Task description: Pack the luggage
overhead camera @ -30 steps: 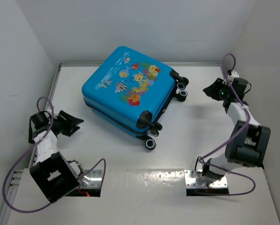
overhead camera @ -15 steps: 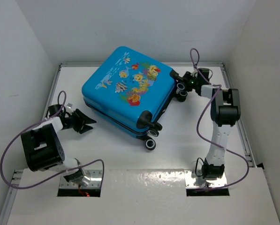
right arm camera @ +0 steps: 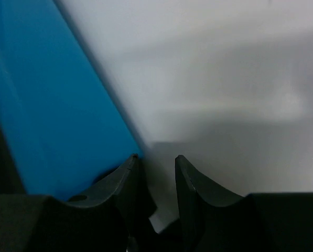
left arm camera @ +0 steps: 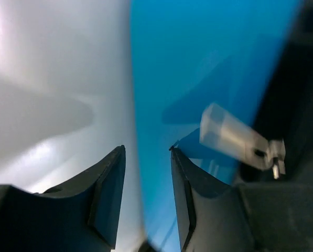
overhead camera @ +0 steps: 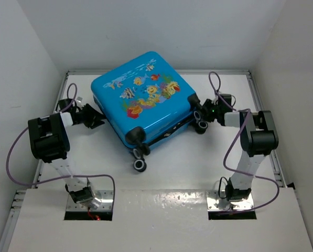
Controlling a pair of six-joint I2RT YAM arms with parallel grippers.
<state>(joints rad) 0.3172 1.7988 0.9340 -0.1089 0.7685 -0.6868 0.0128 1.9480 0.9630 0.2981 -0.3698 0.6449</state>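
Currently bright-blue hard-shell fish-print suitcase (overhead camera: 143,100) lies flat and closed on white table (overhead camera: 198,157), between arms. Left gripper (overhead camera: 97,119) at its left side, right gripper (overhead camera: 204,113) by black wheels (overhead camera: 201,127). Both jaws part-open, empty. Contents hidden; zip state unclear, so progress undetermined.

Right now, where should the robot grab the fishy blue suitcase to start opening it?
Probably the silver zipper pull on the left side of the suitcase, coming in low from the left. The suitcase lies flat and shut, its smooth shell too wide for the jaws, and the left gripper is right beside that tab.
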